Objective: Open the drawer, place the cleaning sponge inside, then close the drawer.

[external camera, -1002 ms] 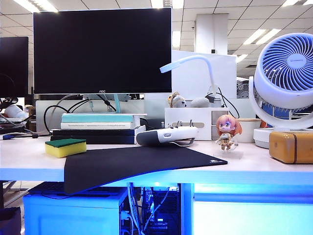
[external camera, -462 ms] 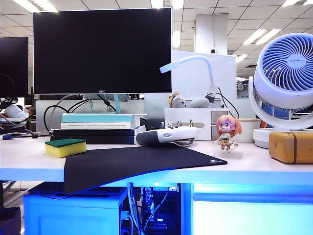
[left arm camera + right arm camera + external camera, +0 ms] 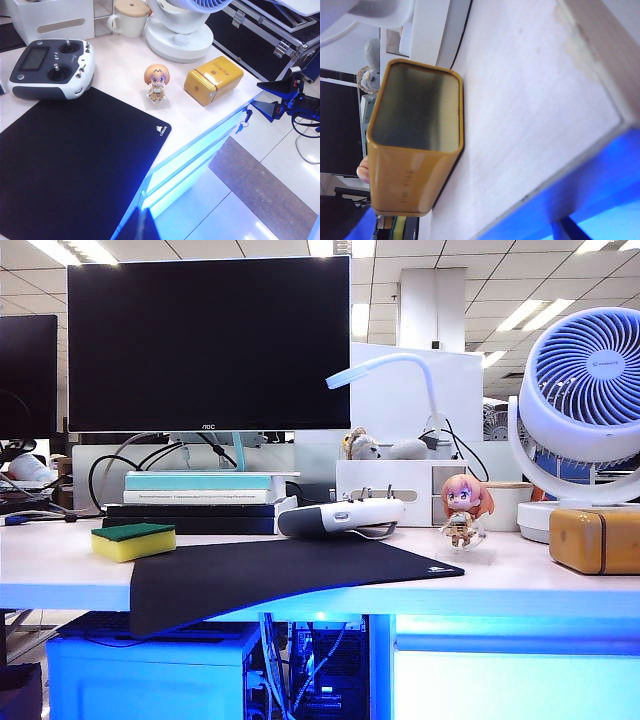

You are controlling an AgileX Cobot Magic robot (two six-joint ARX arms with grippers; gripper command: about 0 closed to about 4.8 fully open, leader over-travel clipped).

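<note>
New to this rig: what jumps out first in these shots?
The big dark monitor at the back left of the desk, and the white fan at the right with a yellow box in front of it. Under the desk edge, blue light washes the shut drawer; the sponge sits on the desk at far left by the black mat. The right hand shows off the desk's right end, open; the left hand is closed.

We saw a matt black cloth mat point(image 3: 65, 160), a glossy plastic controller point(image 3: 50, 67), a smooth, sheeny yellow box point(image 3: 415, 145) of metallic look, and a spongy yellow foam cleaning sponge point(image 3: 133, 540) with rough green top.
</note>
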